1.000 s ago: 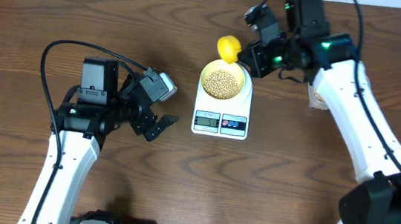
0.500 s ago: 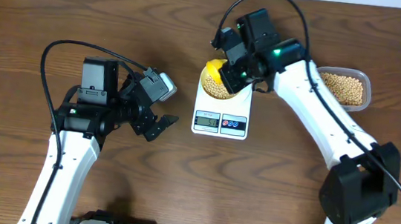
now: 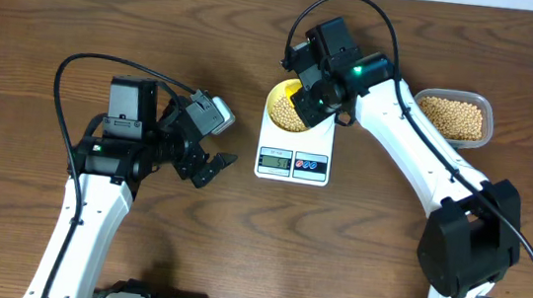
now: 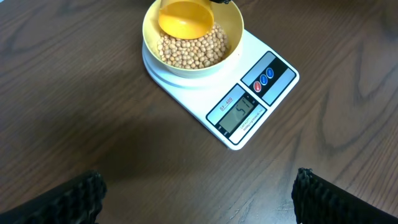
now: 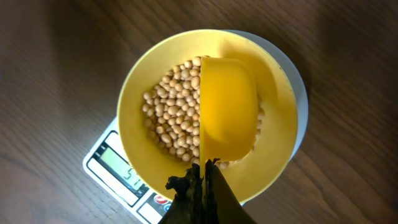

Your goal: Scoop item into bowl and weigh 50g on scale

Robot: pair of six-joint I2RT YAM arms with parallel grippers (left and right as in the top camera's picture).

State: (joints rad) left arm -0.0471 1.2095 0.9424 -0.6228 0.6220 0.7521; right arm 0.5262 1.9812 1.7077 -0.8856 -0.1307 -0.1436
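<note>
Right claw (image 5: 202,182): pressed together on the handle of the yellow scoop (image 5: 227,106), handle pinched between the fingers. Scoop sits inside the rim of the bowl (image 5: 134,93), rolled on its side just above the beans (image 5: 171,118). From the left wrist view its cup looks empty. Can't tell whether the scoop touches the beans or the bowl.

Bowl sits on the round platform of the scale (image 5: 102,158), beans filling its bottom in a good layer. The display (image 4: 239,112) faces the robot; digits look like 51, but small and a bit blurred, so not sure.

Further right, well apart from the scale, the clear container (image 3: 455,117) holds more beans. Left claw (image 3: 205,169): spread wide, holding nothing, hanging over the wooden table (image 3: 41,26) left of the scale, camera aimed at bowl and display.

Step, as I judge it: lowering the empty scoop into the bowl to take beans out, fine-tuning the weight. Close to target, maybe a touch over.

Next move calls for digging the scoop into the beans, then lifting it straight up clear of the bowl, no bump on the rim, so the reading settles. Then read again. If over, take out a few beans with the scoop tip and return them to the container; if under, add a tiny amount.
</note>
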